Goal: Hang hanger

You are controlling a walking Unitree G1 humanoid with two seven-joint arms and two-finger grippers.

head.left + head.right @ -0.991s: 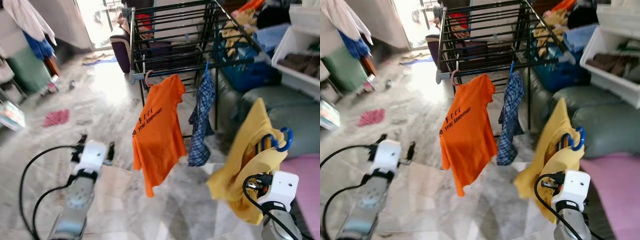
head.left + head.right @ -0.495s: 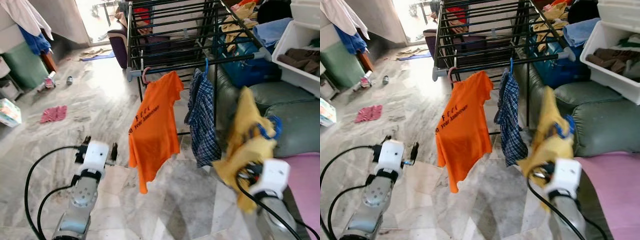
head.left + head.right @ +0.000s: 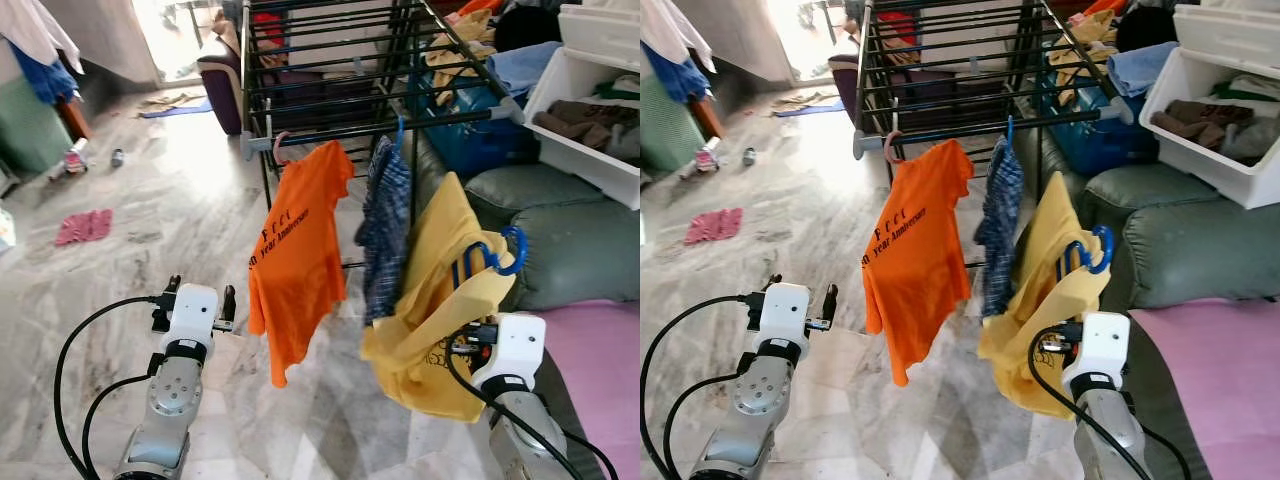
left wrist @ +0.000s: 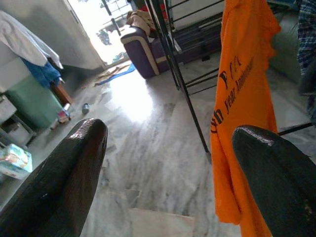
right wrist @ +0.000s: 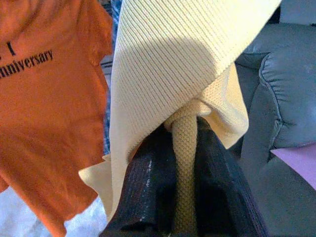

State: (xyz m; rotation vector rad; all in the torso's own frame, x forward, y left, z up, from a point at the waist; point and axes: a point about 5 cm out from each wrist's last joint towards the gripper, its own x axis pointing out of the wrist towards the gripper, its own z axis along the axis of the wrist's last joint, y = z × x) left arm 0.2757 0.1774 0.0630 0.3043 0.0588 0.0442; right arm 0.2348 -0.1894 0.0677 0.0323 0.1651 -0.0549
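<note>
The right gripper (image 5: pixel 185 163) is clamped on the yellow shirt (image 3: pixel 432 290) with its blue hanger (image 3: pixel 490 262), held below and in front of the black drying rack (image 3: pixel 340 70), just beside the plaid shirt (image 3: pixel 385 235), while the left gripper (image 4: pixel 168 163) hovers, fingers apart

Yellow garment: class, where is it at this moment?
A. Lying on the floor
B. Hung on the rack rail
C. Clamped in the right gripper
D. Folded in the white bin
C: the right gripper is shut on a fold of the yellow garment, which rides on a blue hanger held short of the rack.
</note>
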